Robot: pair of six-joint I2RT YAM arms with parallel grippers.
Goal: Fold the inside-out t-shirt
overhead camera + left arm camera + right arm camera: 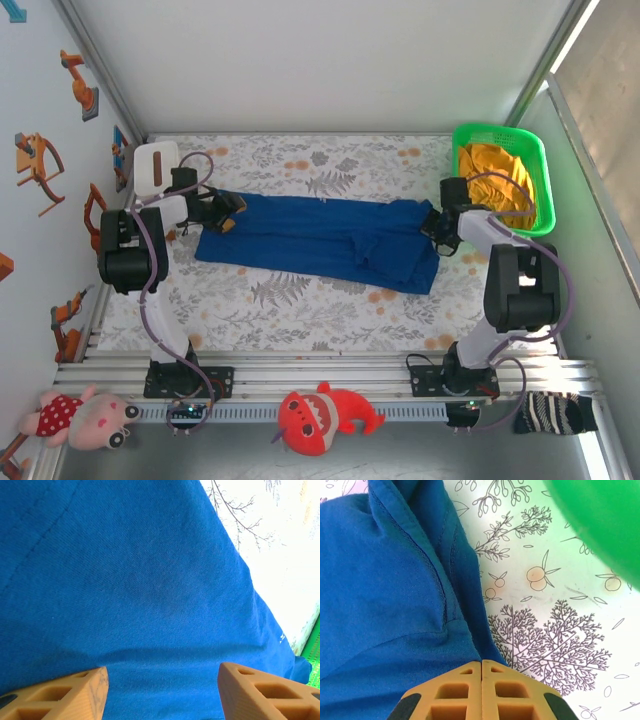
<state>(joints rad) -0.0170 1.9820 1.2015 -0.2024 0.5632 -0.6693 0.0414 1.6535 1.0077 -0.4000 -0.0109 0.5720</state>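
Right hand [481, 664] (closed) at t-shirt [385, 605] edge

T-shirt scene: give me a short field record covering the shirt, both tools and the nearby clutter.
t-shirt: royal blue, lying as a long band across the floral table, not yet a compact fold
left tool: open, fingers apart over the shirt's left end
right tool: shut, tips at the shirt's right edge; cannot tell whether cloth is pinched
green basket: far right corner, beside the right arm
orange-yellow garment: inside the basket
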